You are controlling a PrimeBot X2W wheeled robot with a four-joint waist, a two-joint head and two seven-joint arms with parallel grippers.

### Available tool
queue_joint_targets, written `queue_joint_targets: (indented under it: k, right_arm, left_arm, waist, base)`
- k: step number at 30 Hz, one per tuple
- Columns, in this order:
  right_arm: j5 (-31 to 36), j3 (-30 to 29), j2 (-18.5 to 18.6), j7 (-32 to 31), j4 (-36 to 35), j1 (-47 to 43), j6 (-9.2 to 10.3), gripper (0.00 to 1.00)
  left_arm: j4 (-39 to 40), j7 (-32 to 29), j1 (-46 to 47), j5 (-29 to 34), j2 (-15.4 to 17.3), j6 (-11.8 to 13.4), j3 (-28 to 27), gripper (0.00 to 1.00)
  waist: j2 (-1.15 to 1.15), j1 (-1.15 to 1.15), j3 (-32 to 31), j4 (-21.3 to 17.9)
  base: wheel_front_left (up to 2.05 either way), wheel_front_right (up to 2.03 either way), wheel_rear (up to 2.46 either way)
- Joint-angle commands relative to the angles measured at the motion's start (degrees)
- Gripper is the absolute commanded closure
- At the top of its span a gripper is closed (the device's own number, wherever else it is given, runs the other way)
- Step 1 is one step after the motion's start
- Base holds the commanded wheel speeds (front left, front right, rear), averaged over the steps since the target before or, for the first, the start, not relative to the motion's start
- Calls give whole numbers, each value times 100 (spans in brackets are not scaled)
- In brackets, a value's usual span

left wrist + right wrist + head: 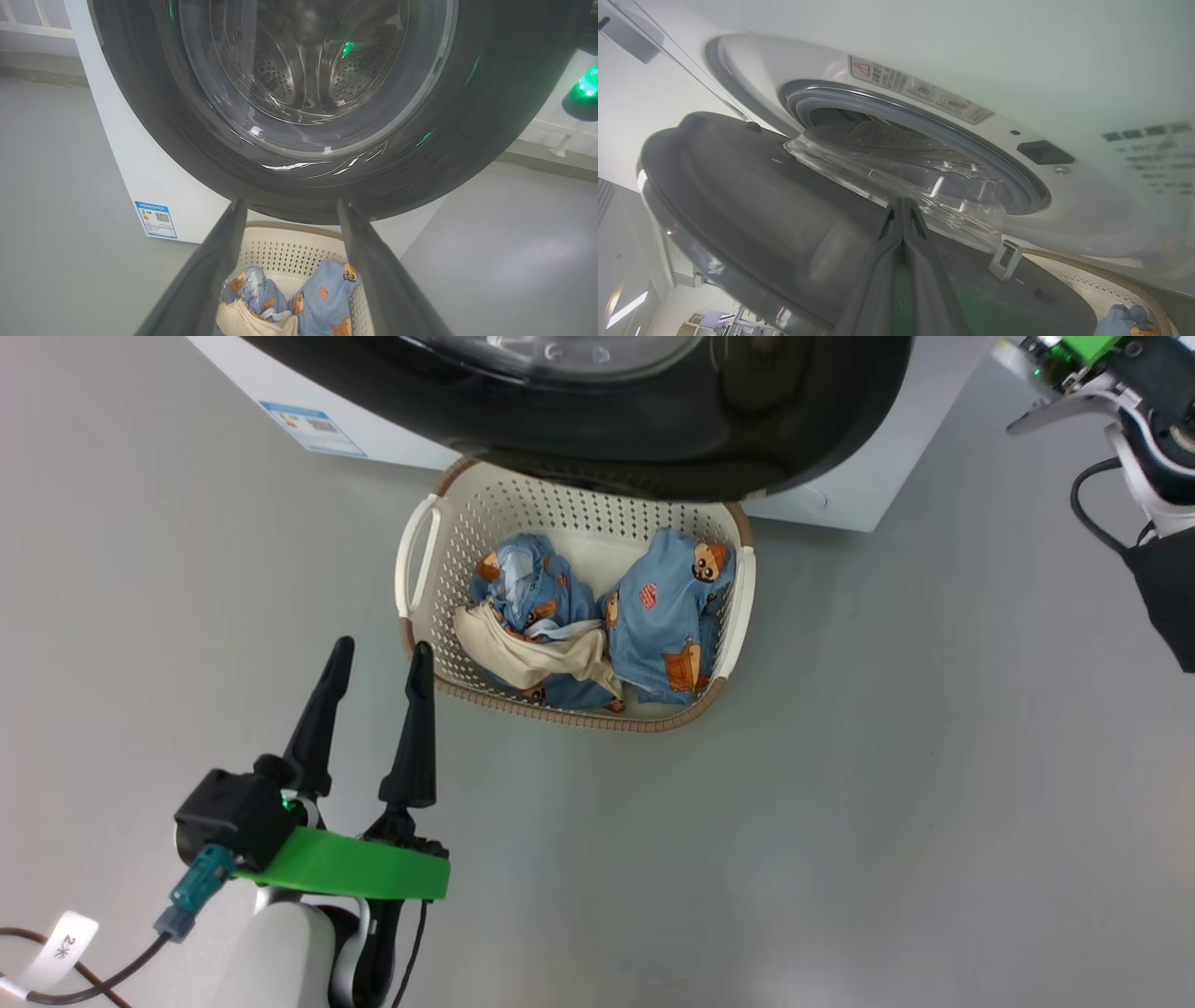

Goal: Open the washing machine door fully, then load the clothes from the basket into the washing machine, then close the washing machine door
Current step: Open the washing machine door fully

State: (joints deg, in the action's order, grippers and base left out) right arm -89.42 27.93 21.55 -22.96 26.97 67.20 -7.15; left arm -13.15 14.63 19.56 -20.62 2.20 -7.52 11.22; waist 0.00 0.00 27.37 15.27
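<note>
Hanging over the far end of the basket [571, 717] at the upper middle of the head view, the washing machine door [653, 443] stands swung part-way out from the washing machine [845, 495], whose blue label [314, 427] shows at the upper left. The clothes [667, 616] lie inside the basket at the frame's centre: two bundles of bear-printed blue fabric side by side, with a cream piece [523, 653] draped across the left one. At the lower left the left gripper [383, 647] hovers above the grey floor [887, 784] just beside the basket's left handle, its two dark fingers spread wide apart and holding nothing (in its own wrist view they frame the basket below the door's glass bowl). In the right wrist view the right gripper [903, 201] has its fingers pressed together with nothing between them, lying over the door's dark inner face at the lower middle, tips just beside the clear bowl, which sits pulled out of the grey rubber ring [924, 122]; whether the tips touch the door I cannot tell.
</note>
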Motion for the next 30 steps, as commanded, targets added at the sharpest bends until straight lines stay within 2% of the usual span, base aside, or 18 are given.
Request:
queue_joint_targets:
  k: [1, 30]
  right_arm:
    - [-17, 104, -198, -92, -151, -194, -34, 100]
    - [-219, 481, -400, -566, -650, -1732, -34, 100]
  left_arm:
    - [110, 37, -125, -3, 89, 3, -167, 0]
    - [14, 37, -890, 170, 105, 3, -282, 0]
  waist:
    - [0, 0, -81, 9]
    - [0, 0, -1334, 120]
  base:
    - [0, 0, 0]
    - [0, 0, 0]
